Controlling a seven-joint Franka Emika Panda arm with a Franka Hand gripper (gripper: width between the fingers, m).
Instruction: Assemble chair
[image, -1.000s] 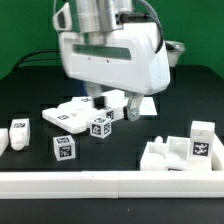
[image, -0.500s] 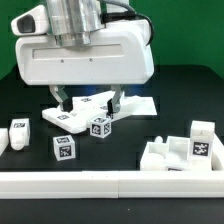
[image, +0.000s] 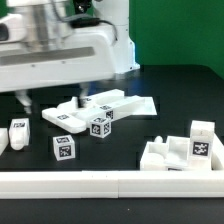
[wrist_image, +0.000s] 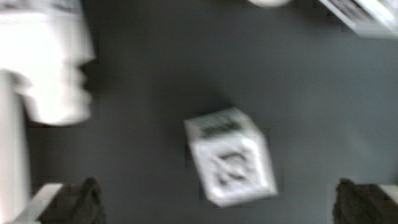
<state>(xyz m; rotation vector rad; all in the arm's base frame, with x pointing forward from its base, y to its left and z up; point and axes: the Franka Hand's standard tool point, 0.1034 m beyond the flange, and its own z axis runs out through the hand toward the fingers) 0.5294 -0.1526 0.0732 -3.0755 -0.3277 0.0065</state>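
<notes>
A black worktop (image: 190, 100) holds the loose white pieces of a small model chair, each carrying a black-and-white square tag. The big white robot arm (image: 70, 55) fills the far part of the exterior view's left. Its claw (image: 52, 100) hangs open above the worktop, its dark fingers (image: 22, 101) spread wide and gripping nothing. Near the middle, two flat pieces lie overlapping: a tagged slab (image: 62, 116) and, behind it, a longer slab (image: 125, 103). A tagged cube (image: 101, 126) sits just in front of them. A second cube (image: 64, 149) stands nearer, and a short block (image: 19, 134) stands at the exterior view's far left. On the exterior view's right rests a larger stepped piece (image: 175, 158) with a tag on its raised end. A long plain border rail (image: 110, 184) runs along the near edge. The wrist view is blurred. It shows one tagged block (wrist_image: 231, 158) lying on the dark worktop, apart from both open fingertips, with a larger white piece (wrist_image: 45, 70) beside it. Which block this is cannot be told.
</notes>
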